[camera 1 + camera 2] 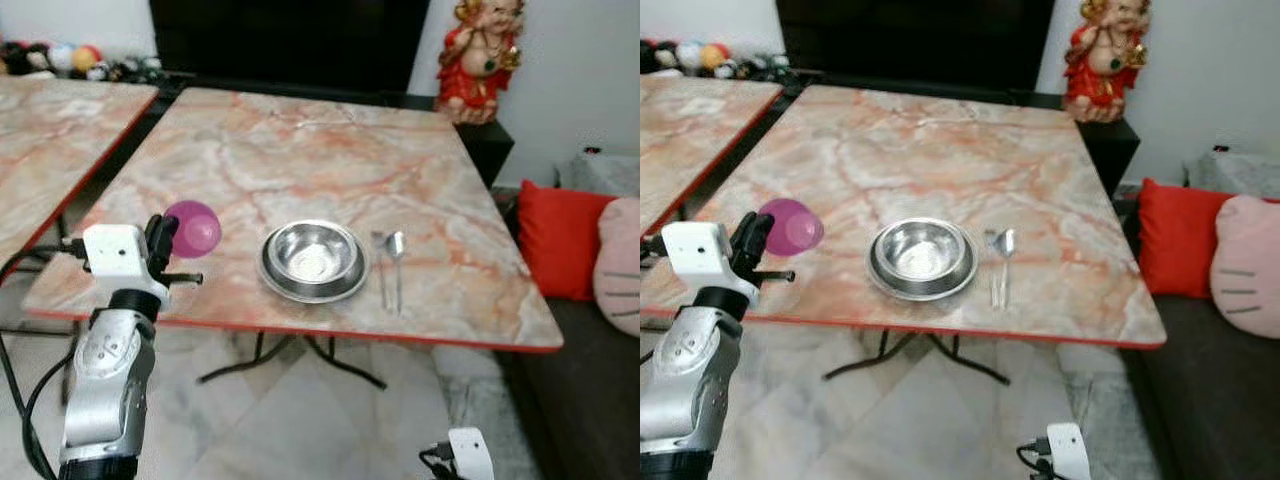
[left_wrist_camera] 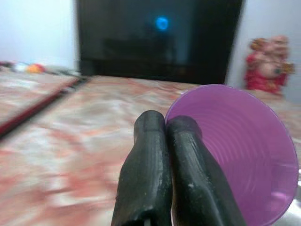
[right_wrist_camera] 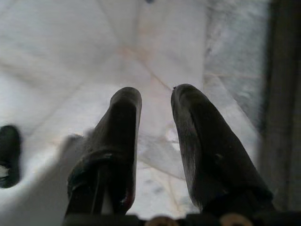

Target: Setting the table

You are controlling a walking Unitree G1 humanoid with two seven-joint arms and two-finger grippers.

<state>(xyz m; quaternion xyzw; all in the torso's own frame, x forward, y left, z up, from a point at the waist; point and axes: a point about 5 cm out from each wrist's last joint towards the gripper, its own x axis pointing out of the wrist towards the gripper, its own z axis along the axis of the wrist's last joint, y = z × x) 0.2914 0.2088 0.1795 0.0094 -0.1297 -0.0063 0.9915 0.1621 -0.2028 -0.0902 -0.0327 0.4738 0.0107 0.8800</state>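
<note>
marble table (image 1: 300,160): steel bowl (image 1: 313,260) near the front edge, fork (image 1: 380,268) and spoon (image 1: 397,262) side by side just right of it. left gripper (image 2: 165,123): fingers clenched on the rim of a purple cup (image 1: 192,228), held tilted over the table's front-left area, left of the bowl. right gripper (image 3: 153,101): hangs idle above the floor, fingers parted, grasping nothing.

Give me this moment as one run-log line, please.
left gripper: shut on purple cup, over table near edge | right gripper: open, idle low | bowl, spoon, fork: placed
</note>
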